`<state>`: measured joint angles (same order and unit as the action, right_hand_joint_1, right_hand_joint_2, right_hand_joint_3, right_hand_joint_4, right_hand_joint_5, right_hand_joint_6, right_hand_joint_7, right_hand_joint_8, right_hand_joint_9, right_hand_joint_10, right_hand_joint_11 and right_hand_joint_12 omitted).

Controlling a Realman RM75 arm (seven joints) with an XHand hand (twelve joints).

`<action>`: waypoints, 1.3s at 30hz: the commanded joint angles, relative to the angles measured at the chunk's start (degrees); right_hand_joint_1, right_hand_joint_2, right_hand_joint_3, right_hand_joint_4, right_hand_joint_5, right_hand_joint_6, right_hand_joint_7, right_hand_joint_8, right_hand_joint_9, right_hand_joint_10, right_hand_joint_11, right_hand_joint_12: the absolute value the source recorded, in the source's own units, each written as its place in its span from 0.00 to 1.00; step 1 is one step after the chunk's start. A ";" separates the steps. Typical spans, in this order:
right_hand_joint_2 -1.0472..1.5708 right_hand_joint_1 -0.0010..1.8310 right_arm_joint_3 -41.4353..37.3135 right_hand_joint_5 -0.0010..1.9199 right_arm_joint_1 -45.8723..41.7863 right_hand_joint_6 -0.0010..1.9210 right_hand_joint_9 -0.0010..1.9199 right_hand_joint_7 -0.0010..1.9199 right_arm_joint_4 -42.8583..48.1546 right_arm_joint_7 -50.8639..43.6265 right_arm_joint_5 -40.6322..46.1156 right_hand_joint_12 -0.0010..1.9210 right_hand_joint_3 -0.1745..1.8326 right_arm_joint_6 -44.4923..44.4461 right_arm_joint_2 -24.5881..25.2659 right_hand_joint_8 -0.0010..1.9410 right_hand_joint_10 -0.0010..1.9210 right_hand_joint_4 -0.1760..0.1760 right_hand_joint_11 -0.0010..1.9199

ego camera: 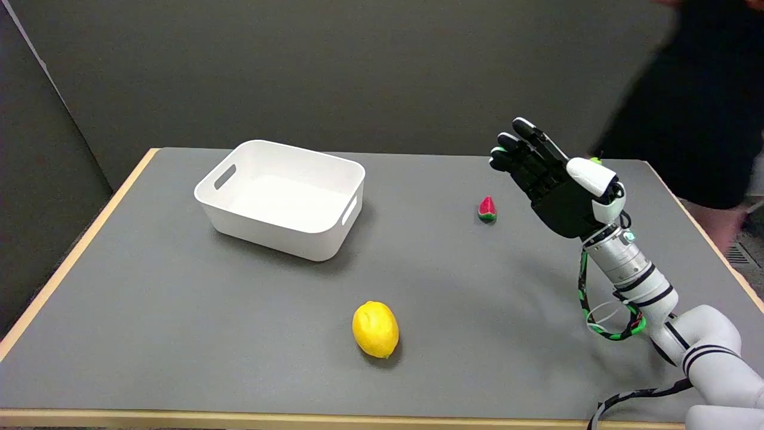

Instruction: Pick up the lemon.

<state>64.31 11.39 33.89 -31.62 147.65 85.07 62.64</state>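
While the lemon lay on the grey bench, the robot hand was up in the air and held nothing. Its fingers were stretched out and a little apart, and they pointed up and away to the left. The robot hand was well apart from the lemon, up and to the right of it. The white arm came in from the lower right corner, also to the right of the lemon.

The lemon was yellow and sat near the front edge of the bench. A white bin with cut-out handles stood behind the lemon and to its left, well apart from it. A small red and green toy sat behind the lemon and to its right, near the robot hand but not touching it. A person in dark clothes stood far behind the lemon, past the right side of the bench.
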 commanded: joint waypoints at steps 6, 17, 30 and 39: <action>0.66 0.30 0.66 0.06 -12.61 0.20 0.08 0.12 28.39 -51.33 -3.81 0.43 0.56 -18.65 -1.27 0.21 0.40 0.40 0.00; 0.64 0.33 14.83 0.10 -16.72 0.23 0.15 0.16 34.01 -69.36 0.02 0.51 0.57 -6.17 -9.23 0.22 0.40 0.63 0.00; 0.65 0.44 26.32 0.10 -18.91 0.20 0.10 0.13 41.85 -78.59 -6.73 0.48 0.57 -12.23 -8.14 0.17 0.36 0.63 0.00; 0.64 0.44 28.48 0.09 -16.89 0.19 0.08 0.12 35.78 -81.97 -9.59 0.46 0.57 -10.54 -0.31 0.16 0.35 0.62 0.00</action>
<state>84.00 -4.58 68.47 -100.15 143.68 75.47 56.25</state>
